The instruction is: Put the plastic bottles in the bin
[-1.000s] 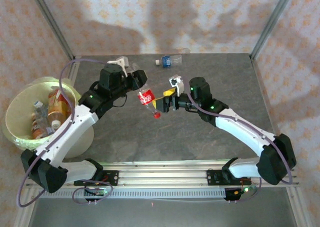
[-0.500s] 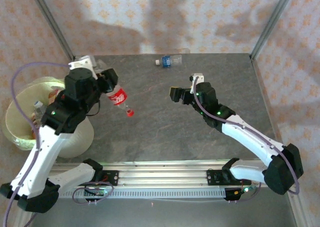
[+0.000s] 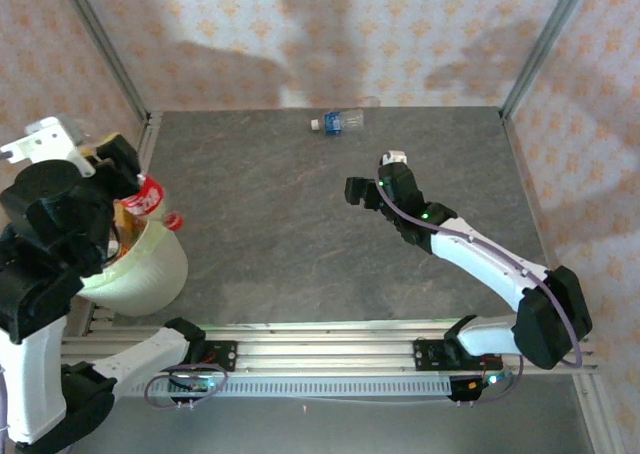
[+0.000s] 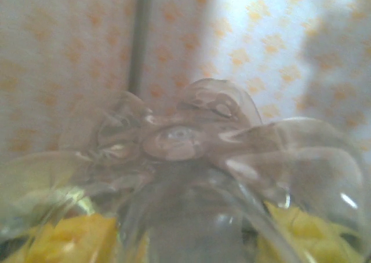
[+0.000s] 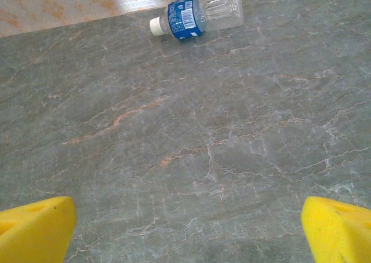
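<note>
The left claw [image 3: 128, 177] is clamped on the base end of the red bottle [image 3: 150, 198]. The bottle hangs tilted with its red cap lowest, over the right rim of the bin [image 3: 150, 269] at the left edge of the bench [image 3: 260, 244]. The right claw [image 5: 185, 228] gapes wide with nothing in it above bare bench, and the blue bottle [image 5: 194, 17] lies on its side well ahead of it by the far wall, white cap pointing left.
</note>
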`<state>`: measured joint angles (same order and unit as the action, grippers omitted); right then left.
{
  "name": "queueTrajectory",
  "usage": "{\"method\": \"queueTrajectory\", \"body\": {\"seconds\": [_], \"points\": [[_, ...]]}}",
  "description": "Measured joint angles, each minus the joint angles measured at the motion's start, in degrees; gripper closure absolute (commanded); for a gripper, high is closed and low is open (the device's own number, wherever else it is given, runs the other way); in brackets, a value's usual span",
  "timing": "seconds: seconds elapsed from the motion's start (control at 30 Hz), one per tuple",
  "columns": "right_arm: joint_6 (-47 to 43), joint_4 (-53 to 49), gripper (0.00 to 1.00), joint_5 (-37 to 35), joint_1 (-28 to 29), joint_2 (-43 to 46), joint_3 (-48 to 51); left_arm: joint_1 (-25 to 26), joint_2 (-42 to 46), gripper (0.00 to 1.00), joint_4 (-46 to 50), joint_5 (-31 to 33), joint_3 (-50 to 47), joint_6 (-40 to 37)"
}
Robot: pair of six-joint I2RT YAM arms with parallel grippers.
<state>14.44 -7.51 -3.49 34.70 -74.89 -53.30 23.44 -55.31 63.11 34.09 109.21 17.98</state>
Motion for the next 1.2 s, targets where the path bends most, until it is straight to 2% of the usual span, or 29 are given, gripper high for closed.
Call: {"method": "queueTrajectory", "body": {"seconds": [0.17,0.37,0.47,0.63,0.73,0.9,1.1,1.2], "points": [[0.0,-0.2,0.01,0.0,0.0,-1.3,-0.2,-2.6,-3.0,0.48,4.5,9.0,4.0,-2.2],[-0.1,-0.3,0.01,0.0,0.0,-1.7,-1.2,-11.9,-6.4,0.48,6.6,9.6,4.7,-4.7],[-0.1,-0.2,0.01,0.1,0.0,-1.7,-1.6,-19.9,-7.5,0.48,7.3,6.1,3.9,-5.8],[-0.1,-0.3,0.01,0.3,0.0,-1.7,-1.7,-36.3,-9.9,0.48,10.0,-0.5,2.8,-7.1],[-0.1,-0.5,0.01,0.4,0.0,-1.7,-1.7,-42.9,-10.8,0.47,11.1,-2.6,0.3,-8.0],[-0.3,-1.2,0.01,0.7,0.0,-2.3,-2.2,-46.3,-11.4,0.46,11.3,-2.5,-4.2,-8.7],[-0.3,-2.3,0.01,1.4,-0.1,-4.5,-3.4,-47.5,-14.3,0.45,11.0,-3.1,-7.7,-9.1],[-0.2,-2.8,0.01,1.6,-0.2,-4.8,-3.5,-48.0,-16.2,0.41,10.6,-4.5,-9.7,-9.4]]}}
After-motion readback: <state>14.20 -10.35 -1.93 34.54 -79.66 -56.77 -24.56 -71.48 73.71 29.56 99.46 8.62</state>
